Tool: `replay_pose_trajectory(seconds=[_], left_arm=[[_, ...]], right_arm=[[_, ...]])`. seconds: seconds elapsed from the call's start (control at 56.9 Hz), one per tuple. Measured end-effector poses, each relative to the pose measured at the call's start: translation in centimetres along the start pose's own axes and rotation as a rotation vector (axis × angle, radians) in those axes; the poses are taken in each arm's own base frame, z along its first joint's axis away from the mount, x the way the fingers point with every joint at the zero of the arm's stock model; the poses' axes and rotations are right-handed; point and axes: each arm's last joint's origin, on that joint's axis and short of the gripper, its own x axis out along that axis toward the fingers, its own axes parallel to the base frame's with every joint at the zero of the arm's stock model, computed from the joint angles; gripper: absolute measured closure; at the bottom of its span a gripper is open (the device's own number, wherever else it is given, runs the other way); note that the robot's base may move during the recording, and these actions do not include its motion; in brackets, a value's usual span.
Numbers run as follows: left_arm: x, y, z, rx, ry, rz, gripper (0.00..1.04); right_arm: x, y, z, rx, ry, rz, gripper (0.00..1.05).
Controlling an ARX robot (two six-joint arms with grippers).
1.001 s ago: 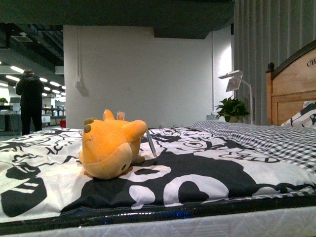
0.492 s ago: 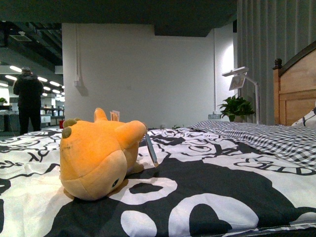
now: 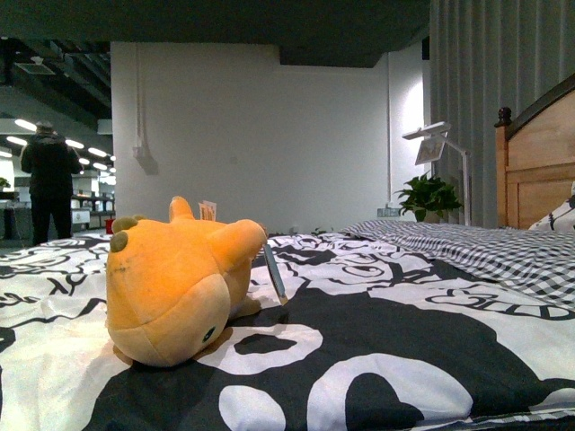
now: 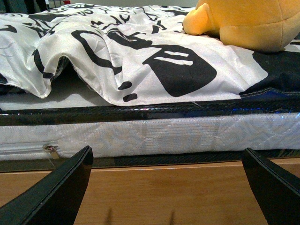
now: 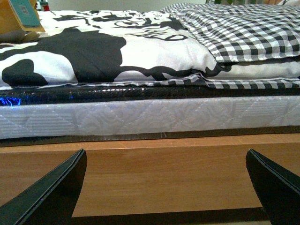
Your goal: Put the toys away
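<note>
We see the orange plush toy lying on its side on the bed's black-and-white quilt, towards the left of the front view, with its rounded face turned to us and its small ears up. It rests on the quilt with nothing gripping it.

Neither arm shows in the front view. From the wrist views we find both held low in front of the bed's side, pointing level at it. The left tool faces the wooden rail under the white mattress; its two dark fingers stand wide apart with nothing between them. In this view the toy sits above, on the quilt near the mattress edge, well clear of the fingers.

The right tool is posed the same way further along the rail, spread wide and empty, below the place where the quilt meets a checked blanket.

Behind the bed we make out a wooden headboard, a potted plant, and a person standing far off on the left.
</note>
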Motion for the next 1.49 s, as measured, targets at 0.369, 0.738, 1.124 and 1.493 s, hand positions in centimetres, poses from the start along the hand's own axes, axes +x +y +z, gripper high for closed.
replay_pose_trajectory(seconds=[0.369, 0.738, 1.124, 1.493], left_arm=[[0.00, 0.00, 0.00, 0.000, 0.000, 0.000, 0.06], [0.00, 0.00, 0.00, 0.000, 0.000, -0.001, 0.06], [0.00, 0.00, 0.00, 0.000, 0.000, 0.000, 0.06], [0.00, 0.00, 0.00, 0.000, 0.000, 0.001, 0.06]], right_arm=[[0.00, 0.00, 0.00, 0.000, 0.000, 0.000, 0.02], [0.00, -0.01, 0.00, 0.000, 0.000, -0.003, 0.02], [0.00, 0.02, 0.00, 0.000, 0.000, 0.006, 0.02], [0.03, 0.00, 0.12, -0.011, -0.011, -0.053, 0.02]])
